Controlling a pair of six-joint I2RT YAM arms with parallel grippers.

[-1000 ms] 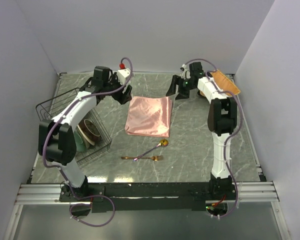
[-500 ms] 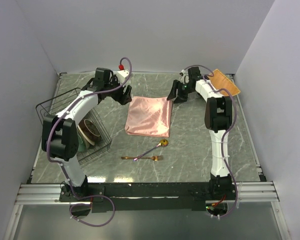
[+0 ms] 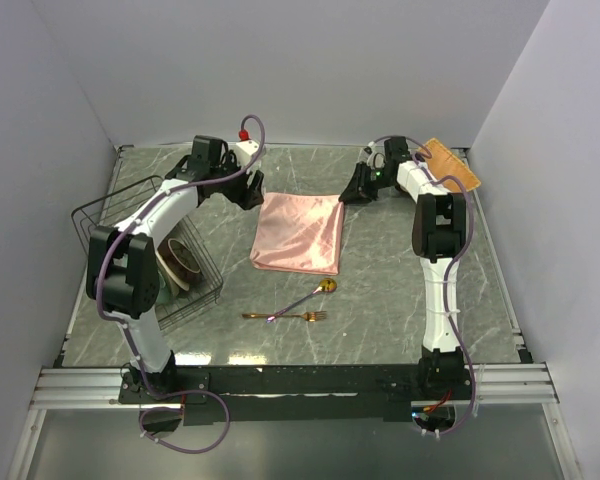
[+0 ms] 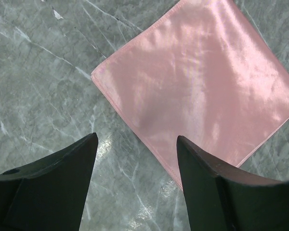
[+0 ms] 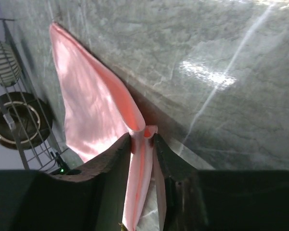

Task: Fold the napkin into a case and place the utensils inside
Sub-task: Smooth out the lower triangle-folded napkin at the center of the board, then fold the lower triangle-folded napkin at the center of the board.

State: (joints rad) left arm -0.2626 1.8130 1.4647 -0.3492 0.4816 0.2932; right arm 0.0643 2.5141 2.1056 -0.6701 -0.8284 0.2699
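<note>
From overhead I see the napkin [image 3: 300, 233] flat on the counter [image 3: 400, 290], with the spoon [image 3: 318, 291] and fork [image 3: 290, 317] near it. In my left wrist view, the left jaws are spread beside the napkin's edge. In my right wrist view, the right jaws pinch a raised corner of it.

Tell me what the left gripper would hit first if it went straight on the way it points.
The left gripper would likely meet the napkin at its edge, or the table just beside it; nothing else lies between.
</note>
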